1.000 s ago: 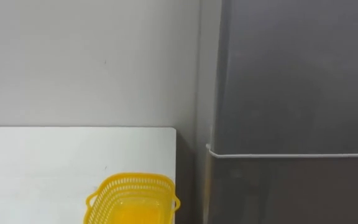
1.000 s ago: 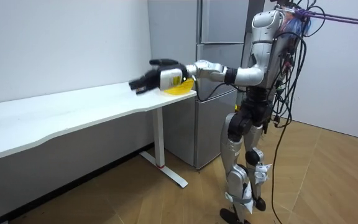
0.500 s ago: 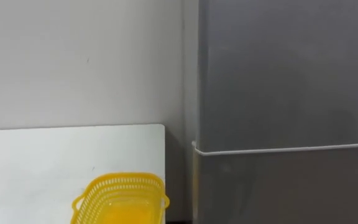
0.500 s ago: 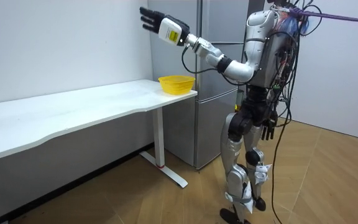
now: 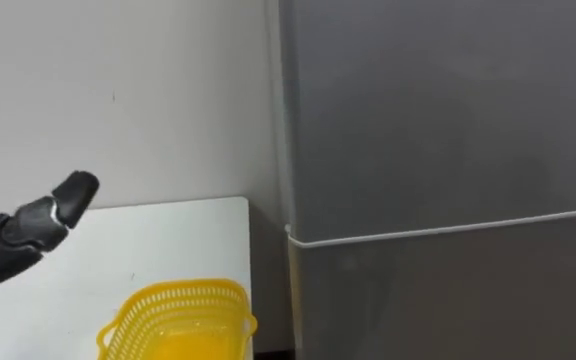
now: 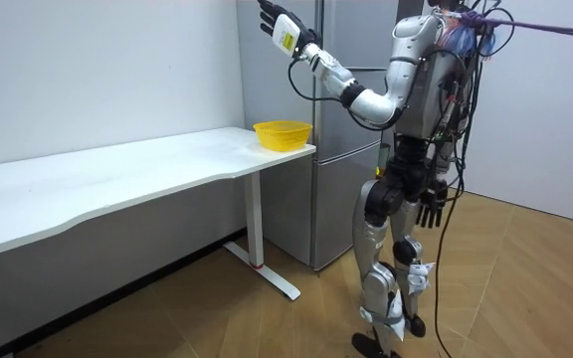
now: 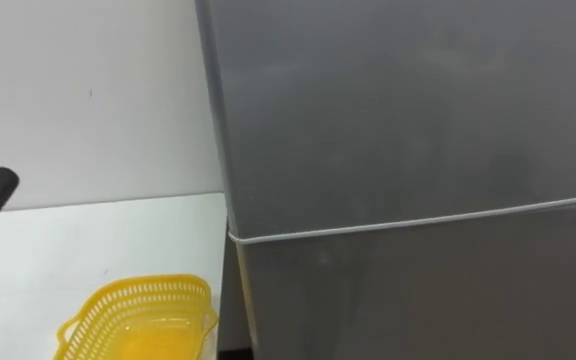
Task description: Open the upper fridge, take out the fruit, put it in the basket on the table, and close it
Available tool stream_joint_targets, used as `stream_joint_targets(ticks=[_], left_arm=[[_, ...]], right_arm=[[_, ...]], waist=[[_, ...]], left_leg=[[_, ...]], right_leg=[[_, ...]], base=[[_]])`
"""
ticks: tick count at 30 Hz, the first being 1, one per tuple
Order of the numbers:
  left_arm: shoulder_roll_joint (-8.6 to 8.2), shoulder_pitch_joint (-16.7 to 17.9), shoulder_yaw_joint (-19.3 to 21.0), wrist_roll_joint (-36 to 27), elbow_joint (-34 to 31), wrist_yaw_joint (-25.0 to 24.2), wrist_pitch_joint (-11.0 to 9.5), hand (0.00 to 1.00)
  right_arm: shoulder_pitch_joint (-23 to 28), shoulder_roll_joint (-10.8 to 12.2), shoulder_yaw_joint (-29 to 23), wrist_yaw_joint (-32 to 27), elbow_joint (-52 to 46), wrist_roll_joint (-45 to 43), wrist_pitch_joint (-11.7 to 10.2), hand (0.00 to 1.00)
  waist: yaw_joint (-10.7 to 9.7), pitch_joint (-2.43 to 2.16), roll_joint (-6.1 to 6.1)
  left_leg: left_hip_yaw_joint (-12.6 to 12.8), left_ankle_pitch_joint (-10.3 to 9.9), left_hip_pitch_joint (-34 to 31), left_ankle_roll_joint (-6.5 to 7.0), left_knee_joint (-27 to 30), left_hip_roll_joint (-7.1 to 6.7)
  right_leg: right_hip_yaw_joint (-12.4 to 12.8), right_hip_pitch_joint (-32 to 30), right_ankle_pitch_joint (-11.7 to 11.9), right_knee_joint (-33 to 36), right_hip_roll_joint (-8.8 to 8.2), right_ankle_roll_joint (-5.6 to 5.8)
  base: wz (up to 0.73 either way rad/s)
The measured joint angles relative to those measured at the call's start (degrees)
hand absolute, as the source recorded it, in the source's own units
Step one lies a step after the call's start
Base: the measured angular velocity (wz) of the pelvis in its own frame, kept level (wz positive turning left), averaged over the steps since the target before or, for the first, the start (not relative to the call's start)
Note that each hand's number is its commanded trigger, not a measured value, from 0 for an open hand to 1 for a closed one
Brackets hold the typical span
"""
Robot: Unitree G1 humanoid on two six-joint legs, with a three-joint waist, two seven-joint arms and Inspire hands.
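The fingers of the left hand [image 5: 6, 243] are straight and spread, and they hold nothing. One dark fingertip [image 5: 71, 188] points up and to the right, toward the fridge. One second ago this hand was low over the white table [image 5: 183, 232], to the left of the yellow basket [image 5: 176, 318]. Now it has been lifted high, to the level of the upper fridge door [image 5: 438, 110], as the room view shows. The head camera has also turned to the right, so the fridge takes more of the eye views than before. I judge from this that the reach for the upper door has begun, but the opening is not yet started.

The upper door is closed, and the thing to retrieve must be behind it, so I cannot say what it is. The door's left edge [image 5: 280, 120] is to the right of the fingertip and farther away, with bare wall between them; there is no touching. The seam [image 5: 448, 227] above the lower door lies clearly below the hand's height. The basket stands on the near right corner of the table, below the hand. The right hand [image 6: 429, 211] hangs beside the robot's hip.
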Motion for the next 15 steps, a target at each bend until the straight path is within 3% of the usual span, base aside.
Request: stream_joint_targets(ticks=[5, 15], left_arm=[[0.17, 0.0, -2.5, 2.7, 1.1, -4.6, 2.8, 0.0], [1.21, -0.2, -8.7, 4.6, 2.4, -10.4, 5.8, 0.0]], right_arm=[[-0.4, -0.1, 0.0, 0.0, 0.0, -0.1, 0.5, 0.0], [-0.8, -0.3, 0.2, -1.2, 0.6, -0.2, 1.8, 0.0]], waist=[[-1.5, 0.11, 0.3], [-3.5, 0.21, 0.06]], left_leg=[[0.0, 0.0, 0.0, 0.0, 0.0, 0.01], [1.0, 0.0, -0.4, 0.01, 0.0, 0.19]], right_leg=[[0.2, 0.1, 0.0, 0.2, 0.05, 0.0], [1.2, -1.0, 0.1, 0.3, 0.17, -0.1]], base=[[0.0], [-0.04]])
